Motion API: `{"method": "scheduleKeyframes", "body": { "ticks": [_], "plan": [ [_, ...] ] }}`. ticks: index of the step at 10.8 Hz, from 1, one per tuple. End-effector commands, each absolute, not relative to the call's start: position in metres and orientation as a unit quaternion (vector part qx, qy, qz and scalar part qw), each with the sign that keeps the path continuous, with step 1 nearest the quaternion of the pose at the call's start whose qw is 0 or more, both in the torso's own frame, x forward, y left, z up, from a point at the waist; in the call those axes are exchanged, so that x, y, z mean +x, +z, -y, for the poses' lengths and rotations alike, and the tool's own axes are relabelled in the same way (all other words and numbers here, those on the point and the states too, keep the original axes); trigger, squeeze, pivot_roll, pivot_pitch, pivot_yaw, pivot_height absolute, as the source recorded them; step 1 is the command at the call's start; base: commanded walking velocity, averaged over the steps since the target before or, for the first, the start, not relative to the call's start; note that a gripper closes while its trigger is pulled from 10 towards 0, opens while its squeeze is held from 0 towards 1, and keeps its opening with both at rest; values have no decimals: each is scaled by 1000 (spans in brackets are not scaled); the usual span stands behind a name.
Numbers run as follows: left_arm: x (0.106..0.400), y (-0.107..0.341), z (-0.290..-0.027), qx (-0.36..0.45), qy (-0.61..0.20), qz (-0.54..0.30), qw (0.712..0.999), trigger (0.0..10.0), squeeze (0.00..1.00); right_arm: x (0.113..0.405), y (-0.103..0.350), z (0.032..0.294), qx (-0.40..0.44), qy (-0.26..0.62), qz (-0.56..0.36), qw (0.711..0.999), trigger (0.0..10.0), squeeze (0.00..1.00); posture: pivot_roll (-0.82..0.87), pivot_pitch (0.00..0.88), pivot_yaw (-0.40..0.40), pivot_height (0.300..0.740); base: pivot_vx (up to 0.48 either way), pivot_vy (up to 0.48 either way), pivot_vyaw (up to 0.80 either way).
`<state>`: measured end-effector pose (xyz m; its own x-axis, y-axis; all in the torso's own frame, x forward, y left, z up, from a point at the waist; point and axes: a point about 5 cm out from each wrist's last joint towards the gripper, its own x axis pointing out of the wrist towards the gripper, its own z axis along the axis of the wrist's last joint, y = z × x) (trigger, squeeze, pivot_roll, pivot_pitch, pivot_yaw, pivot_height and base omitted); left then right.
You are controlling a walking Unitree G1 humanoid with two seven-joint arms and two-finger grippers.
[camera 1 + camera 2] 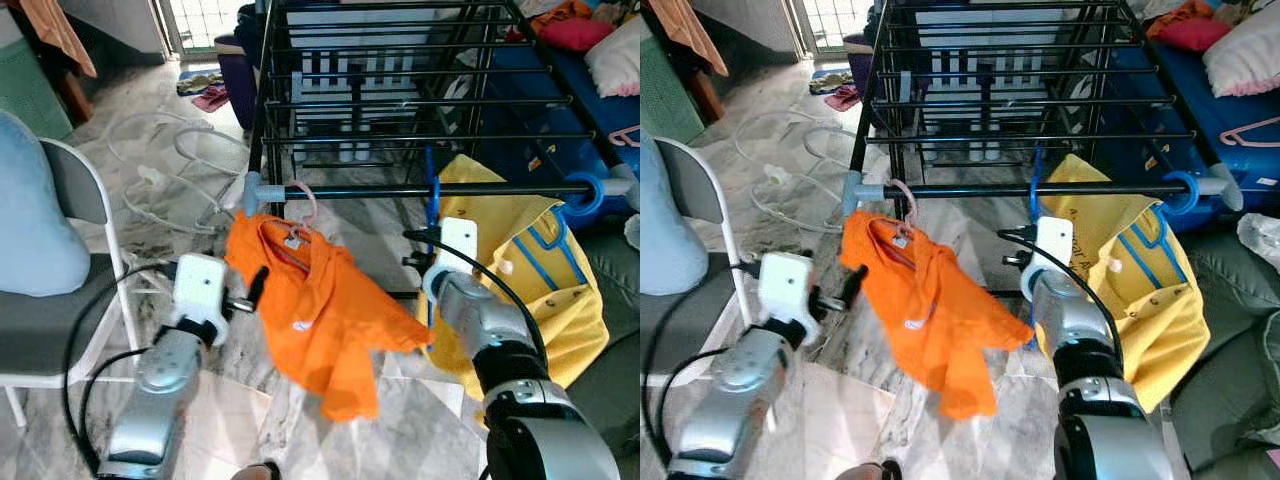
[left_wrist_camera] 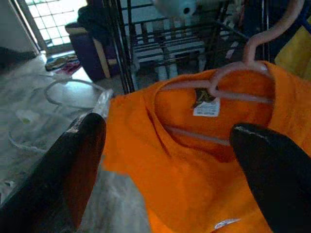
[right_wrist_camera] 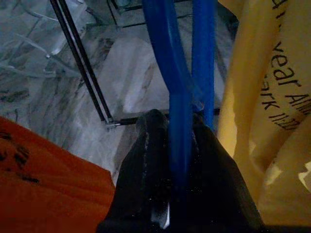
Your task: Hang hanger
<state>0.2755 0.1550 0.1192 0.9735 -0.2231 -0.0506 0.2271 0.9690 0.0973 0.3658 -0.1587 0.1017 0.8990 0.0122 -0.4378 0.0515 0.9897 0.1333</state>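
Much of the blue hanger (image 3: 181,97) is hidden behind the right pincer (image 3: 177,160) and the yellow shirt (image 1: 530,280), so that its full outline cannot be made out, and the hook is seen only as a thin blue loop over the front rail (image 1: 400,190) of the black drying rack (image 1: 400,90). The far end of the rack is cut off at the upper edge of the eye views. The blue hanger is seen as two glossy blue plastic strands running upward side by side, just beside the yellow shirt, which is hung from the same rail. In the right wrist view the right pincer's two black fingers are pressed together on one blue strand, which is pinched between them. An orange shirt (image 1: 320,300) is hung from the rail on a pale pink hanger (image 2: 252,63), whose hook is curled over the bar near the rail's left end. The left pincer (image 2: 170,160) is held with its fingers (image 2: 82,160) spread wide, just in front of the orange collar and its white label, and nothing is gripped by it. A grey chair (image 1: 60,300) is seen on the marble floor (image 1: 420,420) at the robot's left.
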Motion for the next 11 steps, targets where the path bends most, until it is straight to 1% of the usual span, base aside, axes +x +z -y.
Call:
{"method": "scheduleKeyframes", "body": {
  "ticks": [1,2,3,4,8,11],
  "plan": [
    [273,118,-156,49,-113,-26,992,10000,0,362,96,160,68,-15,-237,969,10000,0,-4,89,42,740,0,0,0],
    [270,113,-151,46,-115,-33,992,10000,0,362,96,160,59,-12,-234,970,9020,0,-4,86,40,740,0,0,0],
    [269,112,-150,44,-116,-37,992,10000,0,362,97,159,57,-13,-234,970,10000,0,-4,82,40,740,0,0,0],
    [269,111,-147,42,-119,-39,991,10000,0,362,98,158,74,-10,-230,970,10000,1000,-2,81,38,740,0,0,0],
    [269,111,-148,40,-114,-42,992,10000,0,362,99,157,57,-10,-225,973,10000,1000,-2,88,38,740,0,0,0],
    [268,110,-144,34,-114,-42,992,10000,0,362,107,162,-19,-13,-182,983,10000,1000,-8,90,35,740,0,0,0]
  ]
}}
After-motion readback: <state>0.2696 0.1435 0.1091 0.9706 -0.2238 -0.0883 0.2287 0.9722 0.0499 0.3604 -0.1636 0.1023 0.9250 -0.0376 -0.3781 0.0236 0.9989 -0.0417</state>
